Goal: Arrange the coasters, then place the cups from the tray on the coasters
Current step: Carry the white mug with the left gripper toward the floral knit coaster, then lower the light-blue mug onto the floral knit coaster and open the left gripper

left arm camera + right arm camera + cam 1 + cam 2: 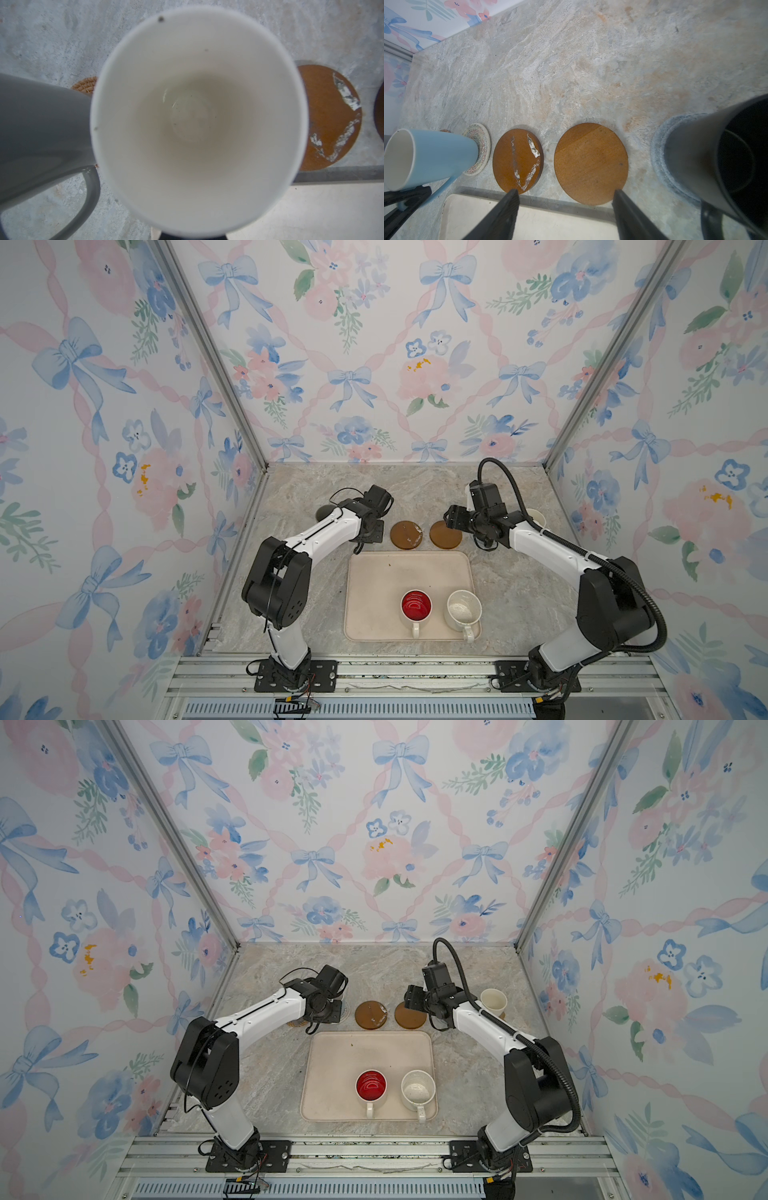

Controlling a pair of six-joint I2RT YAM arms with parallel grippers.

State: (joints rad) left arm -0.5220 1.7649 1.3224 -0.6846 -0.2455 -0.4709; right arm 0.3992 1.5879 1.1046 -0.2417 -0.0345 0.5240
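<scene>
left pincer (404, 199): we find it closed on the handle of the light blue mug (436, 153), over the pale woven coaster (481, 145) | right pincer (565, 191): wide, empty, near the plain brown coaster (589, 162) | tray (374, 580): red-lined mug (416, 605) and speckled mug (463, 610) aboard

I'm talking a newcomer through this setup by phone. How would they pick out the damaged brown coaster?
Find the large beige tray in the middle. Just beyond its far edge two bare brown round coasters lie side by side. The scuffed coaster is the left one in both top views, streaked white; the plain coaster beside it is clean.
</scene>
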